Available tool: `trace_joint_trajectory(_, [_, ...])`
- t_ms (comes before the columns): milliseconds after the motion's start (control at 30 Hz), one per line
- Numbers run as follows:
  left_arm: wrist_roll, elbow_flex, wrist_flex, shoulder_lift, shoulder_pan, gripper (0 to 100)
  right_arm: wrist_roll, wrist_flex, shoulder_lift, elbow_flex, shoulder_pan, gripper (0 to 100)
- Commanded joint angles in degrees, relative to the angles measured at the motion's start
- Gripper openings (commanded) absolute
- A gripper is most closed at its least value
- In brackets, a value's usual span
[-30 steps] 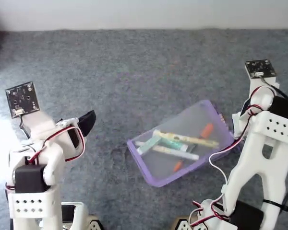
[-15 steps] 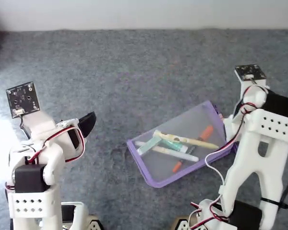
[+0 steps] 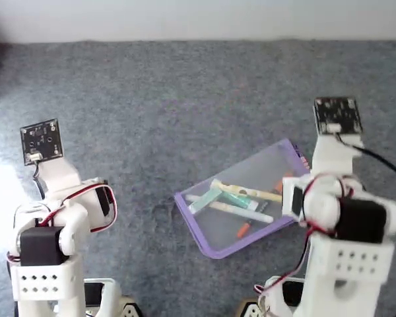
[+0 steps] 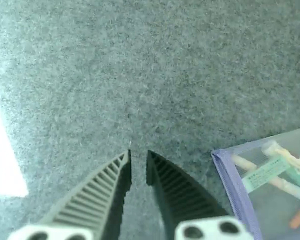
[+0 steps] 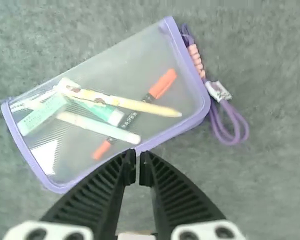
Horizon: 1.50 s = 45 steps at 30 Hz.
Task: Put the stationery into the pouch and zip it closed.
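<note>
Right wrist view shows the pouch [image 5: 115,100], clear with purple trim, lying flat on the grey carpeted table [image 5: 50,30] with the stationery [image 5: 120,102] already inside: pens, an orange-capped marker [image 5: 160,86] and a green-labelled piece. The right gripper [image 5: 133,157] hangs over the pouch's long near edge, its fingers drawn together to a thin slit and holding nothing. The left gripper [image 4: 138,159] is likewise nearly closed and empty, over bare carpet just beside a pouch corner. I cannot tell whether the zip is fully shut. The pink pull [image 5: 194,57] sits at the far corner beside the purple cord loop [image 5: 230,122]. The likely trouble is catching the cord instead of the small pull. With nothing pinning the pouch, tugging the pull could also drag the pouch across the carpet. The green label and the small tag [image 5: 217,91] carry print that is too small to read.
</note>
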Motion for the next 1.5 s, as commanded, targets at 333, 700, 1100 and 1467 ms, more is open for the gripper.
trace_joint_trajectory(333, [-2.3,10.2,-11.5,-17.4,7.6,2,-7.4,-9.3,-17.4,18.5,-0.6,3.5])
trace_joint_trajectory(700, [-11.5,29.9,-24.3,-27.2,7.6,2,-7.0,-27.0,-36.2,45.0,-0.9,3.5])
trace_joint_trajectory(1100, [-11.8,49.4,-28.1,-44.1,7.6,2,-6.9,-27.2,-55.7,66.2,-1.1,3.5])
trace_joint_trajectory(1467, [-11.6,53.9,-28.5,-43.3,7.2,2,-7.3,-26.9,-55.1,75.9,-0.6,3.5])
